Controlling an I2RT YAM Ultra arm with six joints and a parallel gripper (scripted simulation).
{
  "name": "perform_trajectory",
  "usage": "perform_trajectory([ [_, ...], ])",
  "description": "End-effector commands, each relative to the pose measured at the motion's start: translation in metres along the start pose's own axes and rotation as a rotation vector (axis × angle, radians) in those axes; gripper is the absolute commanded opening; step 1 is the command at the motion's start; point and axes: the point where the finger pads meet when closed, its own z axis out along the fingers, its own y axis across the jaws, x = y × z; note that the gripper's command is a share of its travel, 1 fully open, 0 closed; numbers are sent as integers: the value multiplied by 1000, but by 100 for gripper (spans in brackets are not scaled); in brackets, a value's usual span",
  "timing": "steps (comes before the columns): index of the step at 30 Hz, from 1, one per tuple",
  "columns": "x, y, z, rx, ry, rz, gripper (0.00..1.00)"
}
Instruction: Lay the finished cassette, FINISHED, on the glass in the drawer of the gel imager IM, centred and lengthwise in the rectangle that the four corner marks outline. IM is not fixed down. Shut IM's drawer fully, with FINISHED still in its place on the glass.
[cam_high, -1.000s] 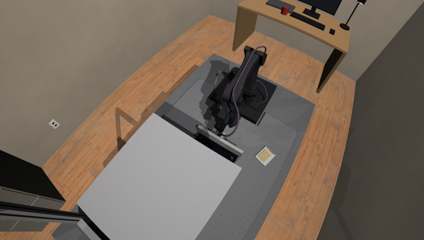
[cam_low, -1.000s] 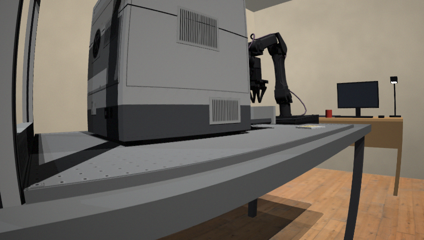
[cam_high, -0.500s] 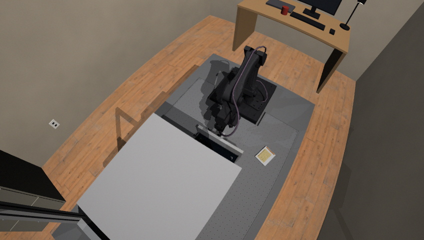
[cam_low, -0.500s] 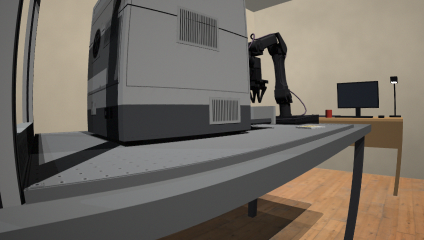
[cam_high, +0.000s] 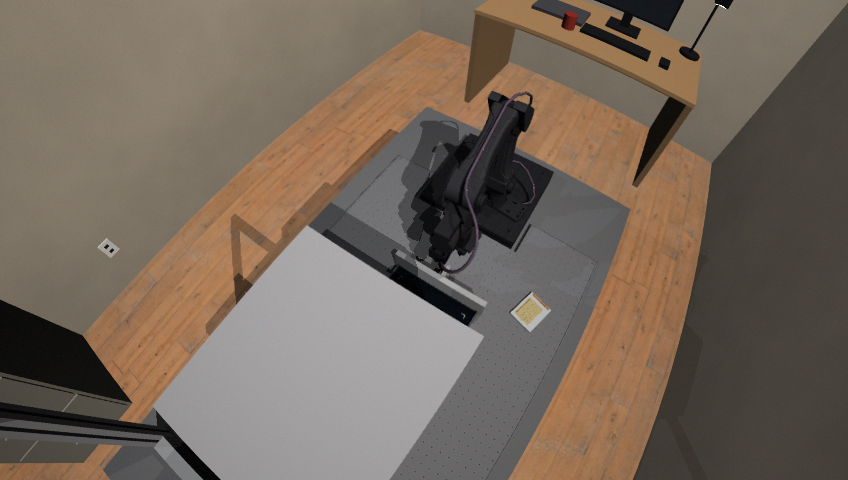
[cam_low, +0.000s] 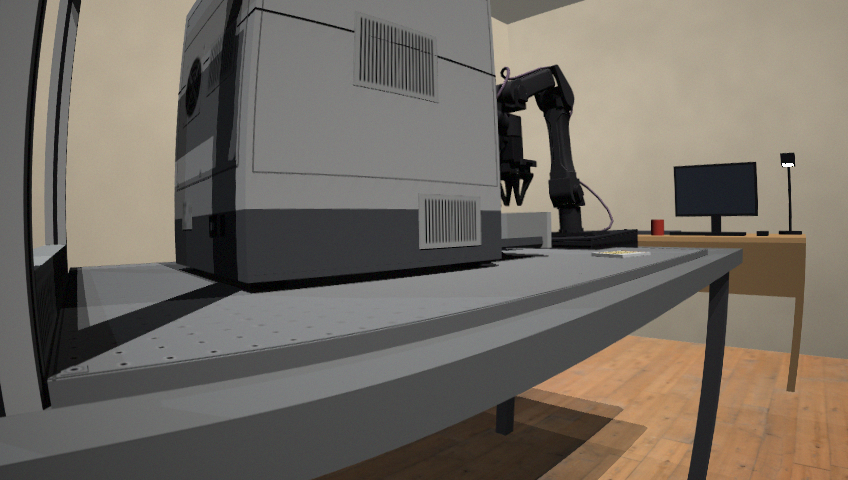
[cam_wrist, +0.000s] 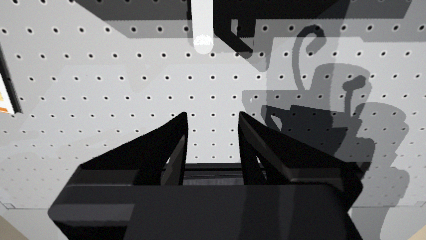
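The gel imager IM (cam_high: 321, 362) is a big grey box on the perforated table; it also shows in the exterior view (cam_low: 339, 136). Its drawer (cam_high: 437, 288) (cam_low: 524, 228) stands pulled out towards the arm, with dark glass and a pale front panel. The finished cassette FINISHED (cam_high: 530, 310) is a small yellowish plate lying flat on the table to the right of the drawer, also seen low in the exterior view (cam_low: 620, 253). My gripper (cam_high: 433, 258) (cam_low: 515, 199) points down above the table on the arm's side of the drawer front, near its middle. Its fingers stand partly apart with nothing between them.
The arm's base plate (cam_high: 511, 202) sits behind the drawer. In the wrist view the pale handle on the drawer front (cam_wrist: 202, 30) shows at the top and an orange-edged sliver of the cassette (cam_wrist: 5, 100) at the left edge. A wooden desk (cam_high: 583, 53) stands beyond the table.
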Motion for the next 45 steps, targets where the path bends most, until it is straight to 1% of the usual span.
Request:
perform_trajectory([
  [1, -15, 0, -12, 1, -64, -7, 35],
  [15, -15, 0, -12, 1, -64, -7, 35],
  [18, -1, 17, 7, 7, 0, 93, 35],
  [21, 0, 31, 9, 11, -2, 193, 35],
  [23, -7, 42, 3, 2, -33, 261, 35],
  [28, -11, 69, 3, -4, -44, 269, 35],
  [30, -11, 69, 3, -4, -44, 269, 35],
  [31, -11, 74, 2, -8, -50, 269, 35],
  [32, -10, 79, 5, -5, -43, 269, 35],
  [45, -7, 145, 14, -12, -43, 269, 35],
])
